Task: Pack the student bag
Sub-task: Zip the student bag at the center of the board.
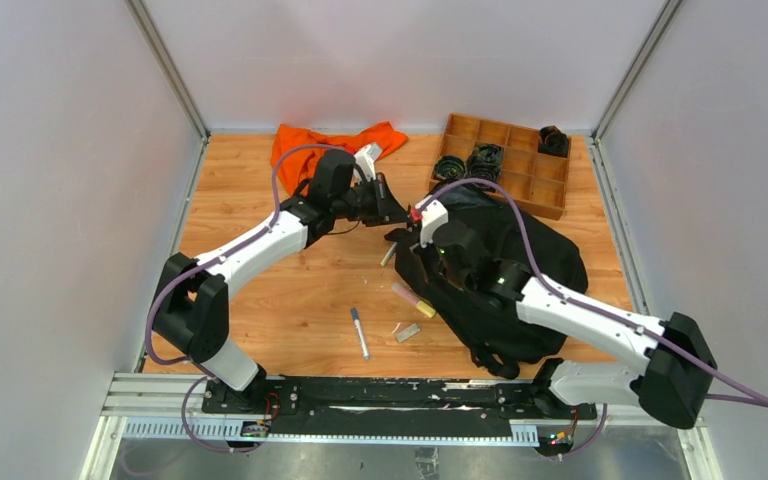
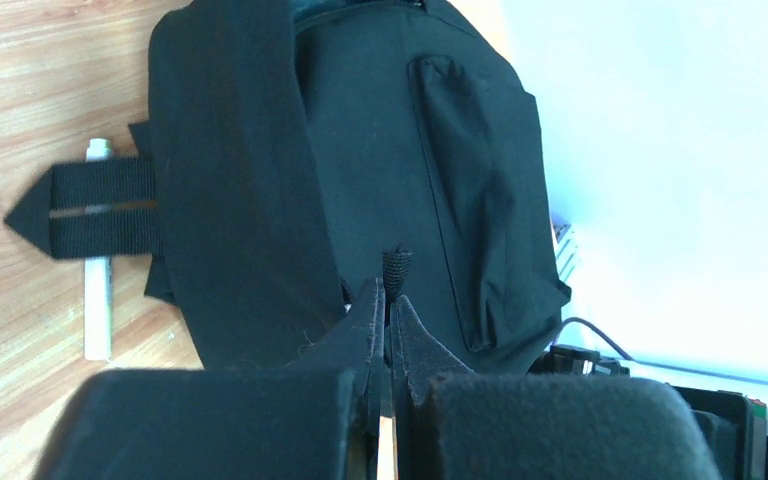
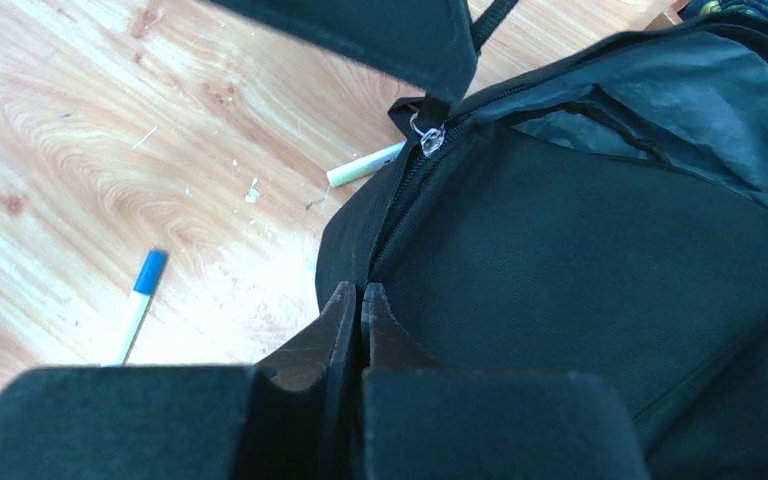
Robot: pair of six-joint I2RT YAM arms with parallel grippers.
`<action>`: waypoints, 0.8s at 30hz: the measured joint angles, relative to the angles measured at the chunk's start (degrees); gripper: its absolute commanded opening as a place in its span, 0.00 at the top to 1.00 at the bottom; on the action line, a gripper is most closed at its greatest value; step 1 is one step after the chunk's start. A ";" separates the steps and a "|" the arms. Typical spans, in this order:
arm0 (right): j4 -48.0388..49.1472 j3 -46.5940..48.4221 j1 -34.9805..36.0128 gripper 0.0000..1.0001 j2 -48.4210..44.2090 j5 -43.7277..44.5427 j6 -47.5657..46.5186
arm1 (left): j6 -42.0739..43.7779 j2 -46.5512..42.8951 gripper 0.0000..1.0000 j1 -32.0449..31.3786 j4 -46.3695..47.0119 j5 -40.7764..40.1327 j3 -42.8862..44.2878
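The student bag [image 1: 505, 265] is a black backpack lying flat at centre right. My left gripper [image 1: 398, 212] is at its upper left corner, shut on a short black webbing pull tab [image 2: 396, 264] that sticks out past the fingertips [image 2: 372, 300]. The tab leads to a metal zipper slider [image 3: 428, 136]. Just below it, my right gripper [image 1: 423, 236] is shut at the bag's left edge [image 3: 360, 296], its tips pinched on the fabric beside the zipper line. A strap end [image 2: 90, 208] lies on the wood.
A blue-capped white marker [image 1: 360, 332], a pink and yellow highlighter [image 1: 412, 298], a small grey block [image 1: 408, 333] and a pale pen [image 3: 365, 165] lie left of the bag. An orange cloth [image 1: 335, 145] and a wooden compartment tray [image 1: 520, 175] are at the back.
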 measured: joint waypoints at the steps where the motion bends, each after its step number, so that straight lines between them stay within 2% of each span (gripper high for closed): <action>1: -0.57 -0.31 0.00 1.00 -1.01 -0.04 -0.26 | 0.00 0.00 1.00 0.00 0.04 0.02 0.00; 6: -3.04 -4.83 0.00 1.00 -10.49 -1.11 -1.68 | -0.02 1.60 1.00 -0.31 0.11 1.79 2.05; 11: -5.51 -8.31 0.00 1.00 -17.75 -0.74 -2.16 | -0.74 7.32 1.00 -1.38 0.11 5.09 7.23; 17: -8.90 -10.29 -0.02 1.00 -24.09 -0.52 -2.60 | -1.92 14.88 1.00 -1.88 -0.04 8.52 14.25; 22: -11.98 -10.27 -0.11 1.00 -26.32 -1.31 -3.37 | -2.14 17.27 1.00 -2.01 -1.68 10.71 17.64; 23: -12.41 -10.25 -0.11 0.97 -26.38 -1.60 -3.50 | -2.12 17.27 1.00 -2.01 -1.88 10.93 17.66; 24: -12.76 -10.25 -0.11 0.89 -26.40 -1.86 -3.61 | -2.10 17.25 1.00 -2.01 -2.05 11.06 17.66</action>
